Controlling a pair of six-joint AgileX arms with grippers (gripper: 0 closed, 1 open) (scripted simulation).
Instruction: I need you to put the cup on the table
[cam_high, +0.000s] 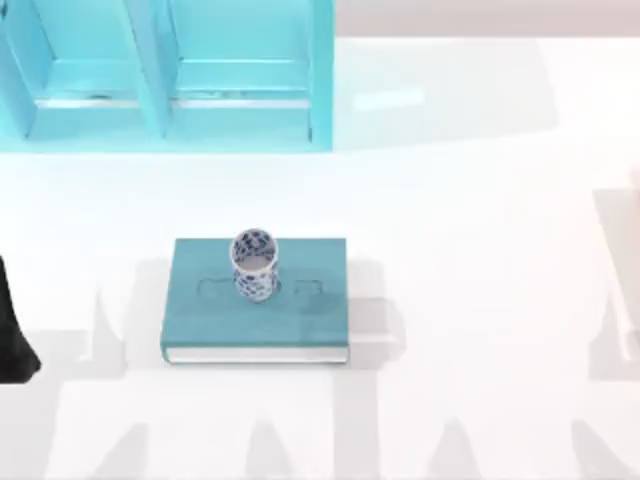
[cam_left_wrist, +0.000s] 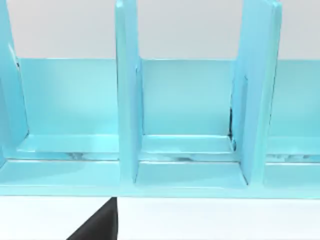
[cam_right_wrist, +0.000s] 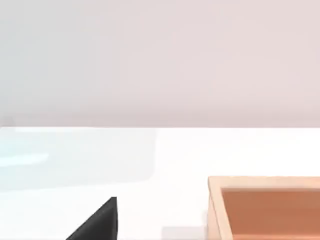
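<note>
The cup, small and white with a blue floral pattern, stands upright on a teal book that lies on the white table a little left of centre. My left arm is a dark shape at the table's left edge, well away from the cup. A dark part of my left gripper shows at the edge of the left wrist view, facing the shelf. A similar dark part of my right gripper shows in the right wrist view, above bare table. Neither gripper holds anything that I can see.
A light-blue shelf unit with upright dividers stands at the back left of the table. An orange-brown open box sits near my right gripper. Wide bare table lies right of the book and in front of it.
</note>
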